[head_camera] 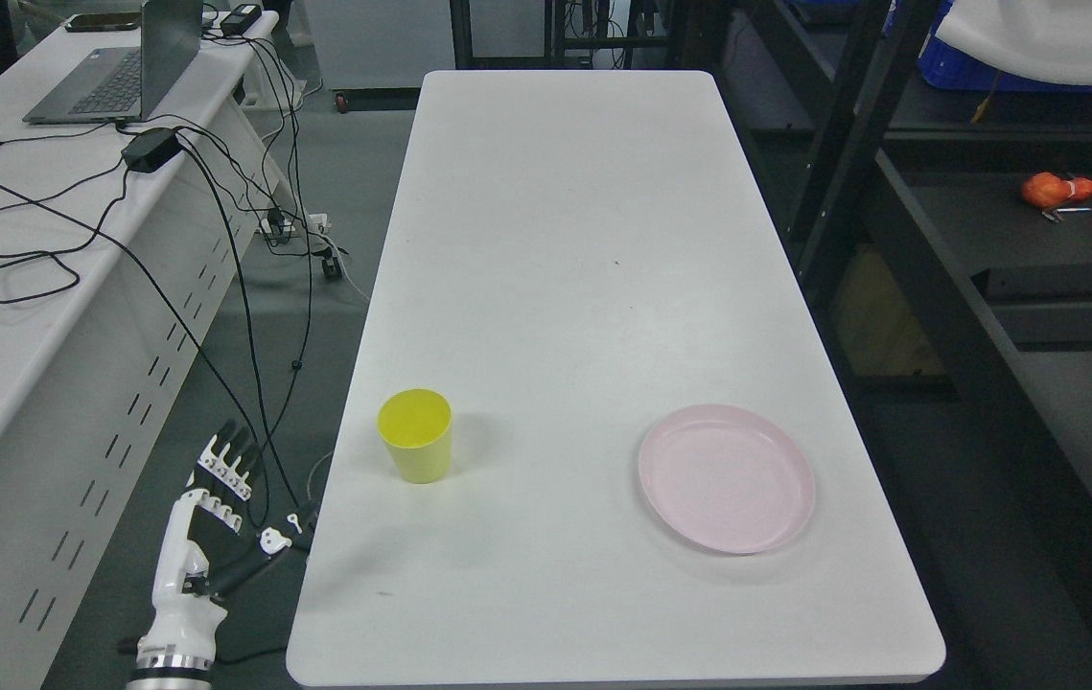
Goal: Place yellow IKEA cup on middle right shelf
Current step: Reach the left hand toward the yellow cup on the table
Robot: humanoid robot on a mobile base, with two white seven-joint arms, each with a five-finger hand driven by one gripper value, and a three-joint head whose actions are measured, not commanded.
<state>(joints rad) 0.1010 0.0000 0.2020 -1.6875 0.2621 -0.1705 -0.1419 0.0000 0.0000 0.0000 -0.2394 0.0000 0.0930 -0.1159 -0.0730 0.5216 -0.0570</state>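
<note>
1. Nearest the camera, the left hand (210, 522) hangs off the left edge of the white table (565, 240), in front and to the left of the yellow cup (416, 434); its fingers are extended and loosely spread, holding nothing
2. The yellow cup stands upright and empty near the table's left edge, in its near half, well apart from the hand; as I judge it, the step in hand is the reach and grasp, not yet begun
3. To do it well, the hand should stay above the tabletop edge and come at the cup from its left side, wrapping the wall around mid-height; the cup tapers towards its base, so a grip too low may let it slip upward, and a nudge could tip it
4. The pink plate (727, 491), to the cup's right and well apart from it, needs no touching, though the carry towards the shelving would pass near it
5. Farther, right of the cup and beyond the table, the dark shelf unit (1063, 249) is cut off by the picture's edge; which level counts as middle right is hard to tell, and its tiers are dim
6. An orange object (1057, 190) lies on one shelf; what it is I cannot make out
7. The right hand is out of view, and the left forearm is cut off at the bottom edge
</note>
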